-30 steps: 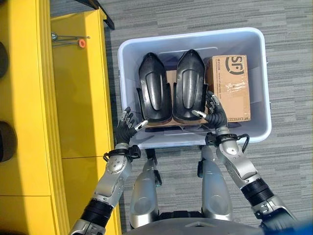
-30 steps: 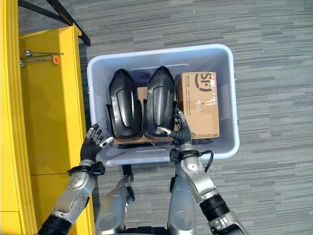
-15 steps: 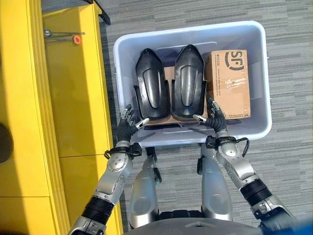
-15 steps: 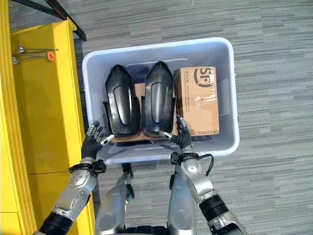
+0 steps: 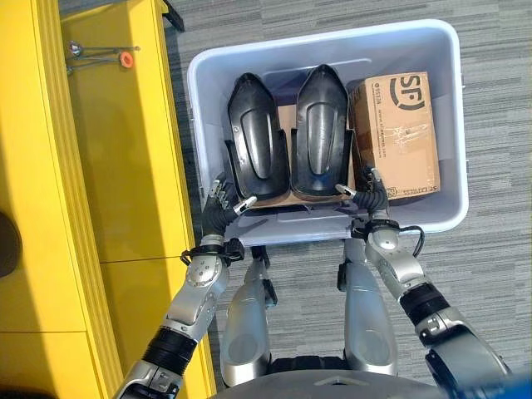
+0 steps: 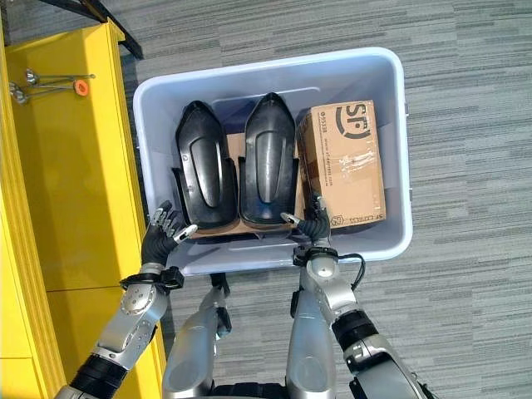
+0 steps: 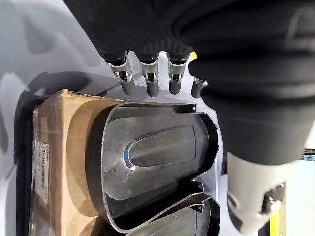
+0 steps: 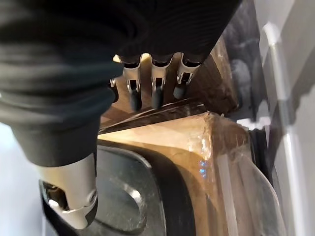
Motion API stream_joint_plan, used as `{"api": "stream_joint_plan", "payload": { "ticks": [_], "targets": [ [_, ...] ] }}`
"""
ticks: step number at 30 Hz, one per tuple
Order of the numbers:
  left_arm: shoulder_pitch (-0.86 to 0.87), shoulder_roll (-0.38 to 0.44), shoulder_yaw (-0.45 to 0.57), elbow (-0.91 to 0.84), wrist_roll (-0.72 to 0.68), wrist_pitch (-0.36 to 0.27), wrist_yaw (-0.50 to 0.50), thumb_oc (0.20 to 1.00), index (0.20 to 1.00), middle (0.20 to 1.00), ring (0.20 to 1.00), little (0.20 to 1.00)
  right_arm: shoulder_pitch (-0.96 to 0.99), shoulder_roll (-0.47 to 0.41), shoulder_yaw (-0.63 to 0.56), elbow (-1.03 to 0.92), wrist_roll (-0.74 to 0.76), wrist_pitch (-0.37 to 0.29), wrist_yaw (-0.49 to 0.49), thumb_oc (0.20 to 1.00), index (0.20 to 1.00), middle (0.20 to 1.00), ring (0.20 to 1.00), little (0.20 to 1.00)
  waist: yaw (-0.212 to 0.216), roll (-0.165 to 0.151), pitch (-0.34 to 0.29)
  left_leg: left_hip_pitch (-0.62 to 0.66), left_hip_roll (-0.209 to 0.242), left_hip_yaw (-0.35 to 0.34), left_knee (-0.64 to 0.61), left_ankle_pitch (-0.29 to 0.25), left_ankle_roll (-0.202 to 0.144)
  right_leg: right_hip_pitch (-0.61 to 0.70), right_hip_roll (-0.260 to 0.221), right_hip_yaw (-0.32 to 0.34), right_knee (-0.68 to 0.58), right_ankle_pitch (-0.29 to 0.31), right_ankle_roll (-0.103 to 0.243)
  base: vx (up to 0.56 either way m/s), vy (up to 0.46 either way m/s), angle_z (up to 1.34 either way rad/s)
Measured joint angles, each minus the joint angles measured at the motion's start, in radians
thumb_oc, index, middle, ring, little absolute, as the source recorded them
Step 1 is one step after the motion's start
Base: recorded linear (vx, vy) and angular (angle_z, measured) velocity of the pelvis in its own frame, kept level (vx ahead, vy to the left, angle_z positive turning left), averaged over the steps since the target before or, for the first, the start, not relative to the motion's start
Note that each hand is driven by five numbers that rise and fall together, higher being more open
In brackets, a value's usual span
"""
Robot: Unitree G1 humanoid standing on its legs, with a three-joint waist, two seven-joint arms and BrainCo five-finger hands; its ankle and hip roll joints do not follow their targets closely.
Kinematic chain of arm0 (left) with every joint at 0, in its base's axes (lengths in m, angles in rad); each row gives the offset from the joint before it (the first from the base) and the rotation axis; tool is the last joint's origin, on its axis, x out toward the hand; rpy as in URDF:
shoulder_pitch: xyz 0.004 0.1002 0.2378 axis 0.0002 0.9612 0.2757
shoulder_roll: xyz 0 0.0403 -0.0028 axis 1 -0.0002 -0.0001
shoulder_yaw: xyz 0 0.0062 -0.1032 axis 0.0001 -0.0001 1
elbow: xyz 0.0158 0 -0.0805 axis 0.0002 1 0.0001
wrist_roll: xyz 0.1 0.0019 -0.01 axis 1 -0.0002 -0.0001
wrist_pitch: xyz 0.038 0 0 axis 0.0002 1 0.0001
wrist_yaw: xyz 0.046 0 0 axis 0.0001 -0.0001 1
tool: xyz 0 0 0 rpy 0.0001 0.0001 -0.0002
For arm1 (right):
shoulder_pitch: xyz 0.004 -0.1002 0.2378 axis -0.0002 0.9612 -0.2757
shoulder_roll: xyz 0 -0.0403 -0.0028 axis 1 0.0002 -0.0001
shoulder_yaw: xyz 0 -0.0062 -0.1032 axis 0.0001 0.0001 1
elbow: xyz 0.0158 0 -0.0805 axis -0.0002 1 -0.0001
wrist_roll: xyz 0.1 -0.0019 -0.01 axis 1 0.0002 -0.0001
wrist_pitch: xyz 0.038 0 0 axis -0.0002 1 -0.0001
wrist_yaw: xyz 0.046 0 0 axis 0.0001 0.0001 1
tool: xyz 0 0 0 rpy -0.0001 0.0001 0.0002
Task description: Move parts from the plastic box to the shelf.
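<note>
- Reaching with both: left hand (image 5: 223, 202) and right hand (image 5: 371, 189), fingers spread, empty, at the box (image 5: 449, 125) near rim, frame centre.
- Two black parts (image 5: 322, 133) lie inside, beside a carton (image 5: 397, 133); the shelf (image 5: 125, 166) is at left.
- I judge the nested parts could snag and slip.

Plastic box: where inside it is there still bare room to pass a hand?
In the plastic box, bare floor shows along the far wall, beyond the two black parts and the cardboard box. A narrow strip runs along the near wall. The middle is crowded: parts and carton lie side by side.
</note>
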Motion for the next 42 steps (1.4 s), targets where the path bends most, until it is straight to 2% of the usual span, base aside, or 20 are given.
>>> {"api": "stream_joint_plan", "payload": {
  "ticks": [15,25,30,35,42],
  "targets": [
    [-0.033,-0.002,-0.003,0.001,-0.002,-0.006,0.000,1.000,1.000,1.000,1.000,1.000,-0.109,0.001,-0.032,0.070,0.003,-0.001,-0.043,1.000,1.000,1.000,1.000,1.000,0.028,0.003,0.001,-0.038,-0.001,-0.017,-0.014,0.019,-0.001,-0.034,-0.001,-0.012,0.000,0.007,-0.003,0.01,-0.002,0.02],
    [-0.033,-0.002,-0.005,0.001,-0.021,-0.007,0.000,1.000,1.000,1.000,1.000,1.000,-0.204,0.001,-0.036,0.119,0.003,-0.002,-0.070,1.000,1.000,1.000,1.000,1.000,0.033,0.003,0.001,-0.042,-0.001,-0.023,-0.014,0.021,-0.001,-0.034,-0.001,-0.017,0.000,0.007,-0.004,0.00,0.001,0.01],
    [-0.036,-0.002,-0.006,0.001,-0.030,-0.017,0.000,1.000,1.000,1.000,1.000,1.000,-0.277,0.000,-0.050,0.181,0.004,-0.004,-0.084,1.000,1.000,1.000,1.000,1.000,0.034,0.004,0.001,-0.071,-0.001,-0.041,-0.014,0.031,0.000,-0.053,-0.002,-0.031,0.000,0.011,-0.009,0.00,0.003,0.08],
    [-0.040,-0.002,-0.031,0.001,-0.031,-0.022,0.000,1.000,1.000,1.000,1.000,1.000,-0.338,-0.010,-0.072,0.255,0.005,-0.006,-0.098,1.000,1.000,1.000,1.000,1.000,0.059,0.004,0.001,-0.093,-0.001,-0.049,-0.014,0.039,0.000,-0.069,-0.003,-0.040,0.000,0.016,-0.013,0.00,0.007,0.04],
    [-0.052,0.001,-0.043,0.000,-0.041,-0.028,0.000,1.000,1.000,1.000,1.000,1.000,-0.438,-0.011,-0.070,0.424,0.013,-0.006,-0.096,1.000,1.000,1.000,1.000,1.000,0.067,0.004,0.001,-0.109,-0.002,-0.061,-0.014,0.047,-0.001,-0.076,-0.004,-0.045,0.000,0.019,-0.014,0.00,0.009,0.03]
  ]
}}
